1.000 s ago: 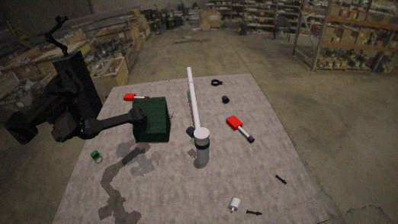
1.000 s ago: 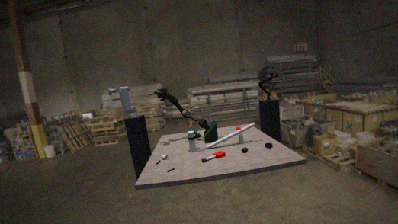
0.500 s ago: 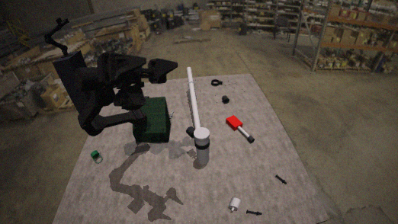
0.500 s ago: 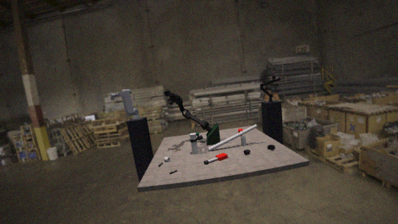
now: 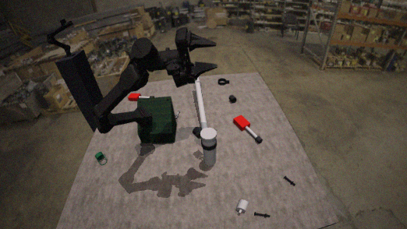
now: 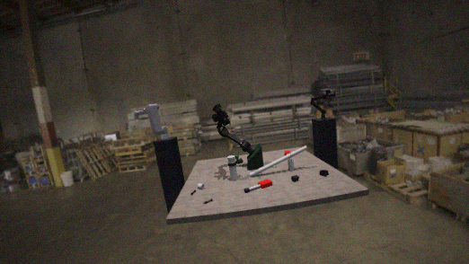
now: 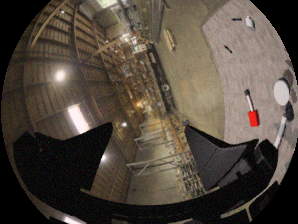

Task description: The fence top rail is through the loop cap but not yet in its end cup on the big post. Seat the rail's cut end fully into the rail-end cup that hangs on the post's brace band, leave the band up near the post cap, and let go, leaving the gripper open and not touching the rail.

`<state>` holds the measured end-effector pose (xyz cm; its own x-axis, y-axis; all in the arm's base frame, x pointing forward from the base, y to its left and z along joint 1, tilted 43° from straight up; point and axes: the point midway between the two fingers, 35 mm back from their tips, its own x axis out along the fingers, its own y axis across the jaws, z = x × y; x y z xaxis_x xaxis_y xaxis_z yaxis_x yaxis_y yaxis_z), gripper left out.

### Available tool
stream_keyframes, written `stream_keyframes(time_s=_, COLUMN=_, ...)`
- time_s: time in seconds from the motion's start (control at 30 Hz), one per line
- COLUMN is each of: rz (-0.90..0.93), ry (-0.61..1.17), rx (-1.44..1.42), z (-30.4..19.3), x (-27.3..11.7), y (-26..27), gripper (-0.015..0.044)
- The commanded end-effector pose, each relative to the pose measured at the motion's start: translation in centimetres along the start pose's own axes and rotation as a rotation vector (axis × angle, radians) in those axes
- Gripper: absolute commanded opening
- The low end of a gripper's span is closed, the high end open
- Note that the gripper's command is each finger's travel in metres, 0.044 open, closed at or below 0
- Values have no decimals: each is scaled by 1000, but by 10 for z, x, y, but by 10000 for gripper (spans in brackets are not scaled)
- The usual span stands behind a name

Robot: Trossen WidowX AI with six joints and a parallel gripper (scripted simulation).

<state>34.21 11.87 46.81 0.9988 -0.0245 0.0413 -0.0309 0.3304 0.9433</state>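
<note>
The big post (image 5: 210, 156) (image 6: 233, 174) stands upright, with the dark brace band (image 5: 209, 144) (image 6: 231, 164) high up near its white cap (image 5: 208, 133) (image 7: 281, 92). A dark cup (image 5: 196, 132) sits beside the post at band height. The white rail (image 5: 200, 103) (image 6: 278, 161) slants from a raised far end down toward the big post. In the exterior view its low end appears beside the post, apart from it and below the band. The small post (image 6: 291, 166) stands under the rail's raised part; the loop cap is too small to make out. My gripper (image 5: 215, 54) (image 7: 149, 127) is open and empty, high above the table.
A green block (image 5: 157, 121) (image 6: 255, 158) stands left of the rail. A red block with a white handle (image 5: 242, 122) (image 6: 266, 183) (image 7: 253, 118) lies to the right. A black ring (image 5: 222, 83), a black cap (image 5: 232, 99), bolts (image 5: 289, 180) and a white fitting (image 5: 242, 206) lie about.
</note>
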Motion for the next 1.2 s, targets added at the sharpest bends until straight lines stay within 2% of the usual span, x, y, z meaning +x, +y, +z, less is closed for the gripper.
stream_keyframes(time_s=0.0, rz=-166, ry=69, rx=-231, z=-43, x=18, y=-57, gripper=440)
stream_keyframes(time_s=0.17, rz=-355, ry=183, rx=-542, z=-87, x=24, y=-128, gripper=440)
stream_keyframes(time_s=0.33, rz=-538, ry=335, rx=-893, z=-121, x=14, y=-204, gripper=440)
stream_keyframes(time_s=0.7, rz=-877, ry=810, rx=-1744, z=-145, x=-54, y=-355, gripper=440)
stream_keyframes(time_s=0.8, rz=-912, ry=885, rx=-1854, z=-142, x=-65, y=-370, gripper=440)
stream_keyframes(time_s=1.07, rz=-909, ry=895, rx=-1863, z=-141, x=-65, y=-370, gripper=440)
stream_keyframes(time_s=1.17, rz=-882, ry=980, rx=-1938, z=-130, x=-62, y=-367, gripper=440)
